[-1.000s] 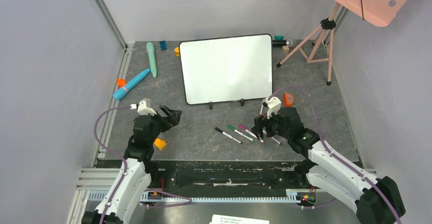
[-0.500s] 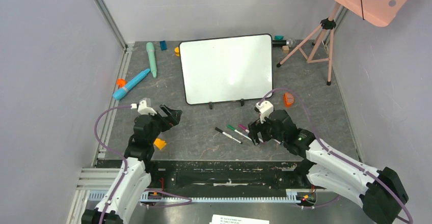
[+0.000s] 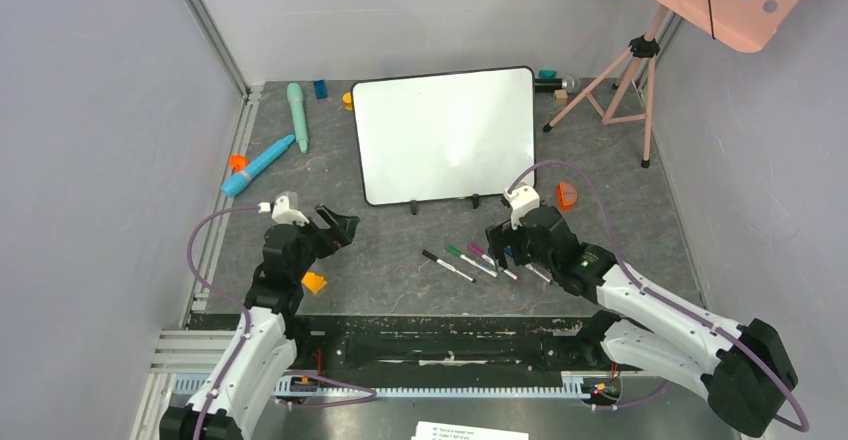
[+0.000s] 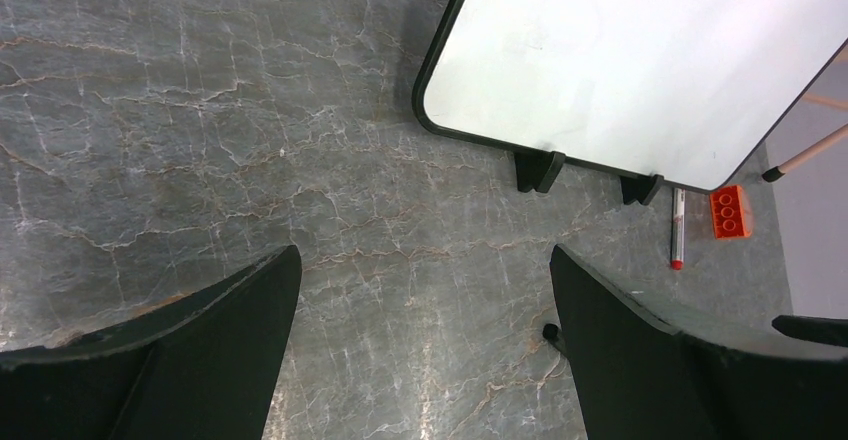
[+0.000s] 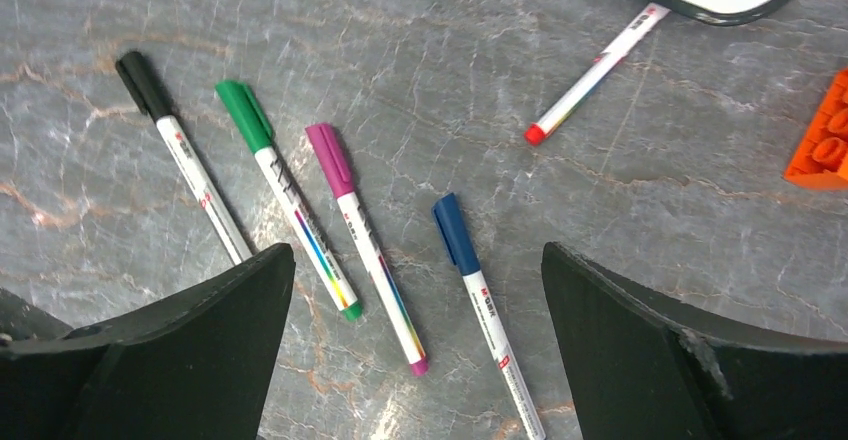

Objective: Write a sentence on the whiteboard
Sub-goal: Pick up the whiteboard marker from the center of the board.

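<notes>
The whiteboard [image 3: 445, 135] stands on its two feet at the back middle; it also shows in the left wrist view [image 4: 640, 60]. Its face is blank and no sentence shows on it. Several markers lie in front of it: black [image 5: 180, 155], green [image 5: 285, 195], pink [image 5: 365, 240], blue [image 5: 485, 300] and, nearer the board, red [image 5: 595, 75]. My right gripper [image 3: 505, 250] hovers open and empty over them, with the pink and blue markers between its jaws [image 5: 418, 255]. My left gripper [image 3: 340, 228] is open and empty over bare table, short of the board's left corner [image 4: 425, 255].
A teal wand [image 3: 297, 115] and a blue pen-shaped toy [image 3: 258, 165] lie at the back left. An orange brick [image 3: 314, 282] sits by the left arm, another orange piece [image 3: 567, 196] right of the board. A pink tripod [image 3: 620, 80] stands at the back right.
My right gripper has barely moved, staying above the row of markers. The left arm has not moved.
</notes>
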Motion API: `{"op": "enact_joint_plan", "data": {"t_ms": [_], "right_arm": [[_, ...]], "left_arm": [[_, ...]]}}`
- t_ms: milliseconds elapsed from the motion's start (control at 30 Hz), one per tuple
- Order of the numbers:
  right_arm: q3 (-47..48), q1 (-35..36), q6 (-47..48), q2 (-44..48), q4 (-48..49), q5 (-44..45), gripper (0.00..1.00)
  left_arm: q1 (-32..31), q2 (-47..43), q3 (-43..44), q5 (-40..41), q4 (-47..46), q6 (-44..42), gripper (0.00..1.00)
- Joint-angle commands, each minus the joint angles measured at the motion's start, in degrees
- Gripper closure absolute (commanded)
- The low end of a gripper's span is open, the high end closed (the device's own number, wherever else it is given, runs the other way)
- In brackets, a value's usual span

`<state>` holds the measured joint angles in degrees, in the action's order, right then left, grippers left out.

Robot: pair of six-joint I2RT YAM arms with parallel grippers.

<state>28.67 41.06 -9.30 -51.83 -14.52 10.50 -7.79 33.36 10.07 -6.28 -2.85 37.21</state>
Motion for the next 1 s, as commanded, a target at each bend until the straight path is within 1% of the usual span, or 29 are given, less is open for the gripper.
{"op": "enact_joint_plan", "data": {"t_ms": [0,67,167,233,333,367,400,533,633,733,833,900,967], "right_arm": [[2.3,1.1,4.0,-2.5,-0.1,-4.1,0.06],[2.6,2.2,4.9,-3.8,0.3,-4.0,0.13],[3.3,4.6,5.7,-6.5,0.8,-3.1,0.19],[4.1,5.8,6.0,-8.7,1.0,-1.4,0.29],[5.3,6.7,6.3,-12.1,1.3,-0.6,0.37],[5.5,6.9,6.4,-13.1,1.8,-0.8,0.41],[5.7,7.2,6.7,-13.9,2.3,-1.6,0.43],[6.8,8.4,6.9,-16.9,4.4,-2.7,0.44],[8.4,8.4,6.0,-19.4,3.8,0.6,0.47],[8.7,8.4,4.8,-20.2,4.2,2.0,0.48],[8.4,8.3,4.0,-20.1,4.8,3.3,0.49],[8.2,8.3,3.7,-20.6,4.7,4.8,0.49],[8.2,8.0,3.0,-21.3,4.3,6.7,0.52]], "left_arm": [[0.0,0.2,0.0,-1.1,-2.9,-1.6,0.0],[0.0,0.1,0.0,-1.1,-2.9,-1.7,0.0],[0.0,0.3,0.0,-1.3,-2.9,-1.7,0.0],[0.0,0.6,0.0,-1.4,-3.2,-1.6,0.0],[0.0,0.7,0.0,-1.5,-3.4,-1.6,0.0],[0.0,0.8,0.0,-1.6,-3.5,-1.7,0.0],[0.0,0.8,0.0,-1.6,-3.4,-1.6,0.0],[0.0,1.1,0.0,-2.0,-4.0,-1.6,0.0],[0.0,1.7,0.0,-2.7,-4.6,-1.8,0.0],[-0.7,1.6,-0.2,-4.8,-5.8,-2.6,0.0],[-4.4,1.6,-0.5,-4.5,-7.9,-3.9,0.0],[-9.0,2.8,-0.1,-2.7,-8.9,-5.3,0.0],[-13.0,5.6,0.6,-1.7,-10.4,-6.4,0.0]]}}
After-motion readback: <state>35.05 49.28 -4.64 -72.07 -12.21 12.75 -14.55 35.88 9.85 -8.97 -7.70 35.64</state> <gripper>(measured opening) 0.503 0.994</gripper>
